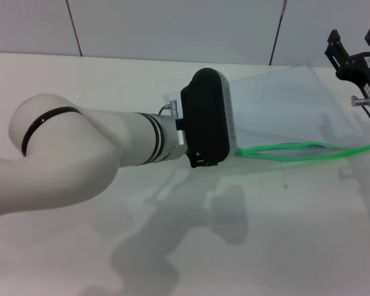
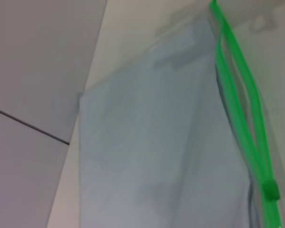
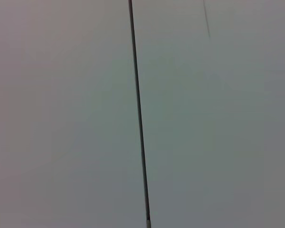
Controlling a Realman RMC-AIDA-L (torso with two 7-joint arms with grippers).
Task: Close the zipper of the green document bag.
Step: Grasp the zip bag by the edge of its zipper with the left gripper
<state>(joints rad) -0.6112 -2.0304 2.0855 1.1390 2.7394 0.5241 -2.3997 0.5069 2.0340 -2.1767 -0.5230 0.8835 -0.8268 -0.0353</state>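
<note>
bag (image 1: 283,105): you're looking at it lying flat on the white desk (image 1: 283,246), far right of centre, green edge facing the robot.
zipper (image 1: 305,150): the two green strips are bowing apart along most of the edge, so it's sitting open; slider (image 2: 271,189) is showing in the left wrist view at one end of the gap.
left hand (image 1: 205,117): your left arm is reaching across the desk, black wrist housing hanging over the bag's left end. Fingers aren't showing, can't tell open or closed, or holding anything.
right hand (image 1: 353,57): sitting raised at the far right edge, beyond the bag's right end. It's open; its wrist view is showing only wall.
</note>
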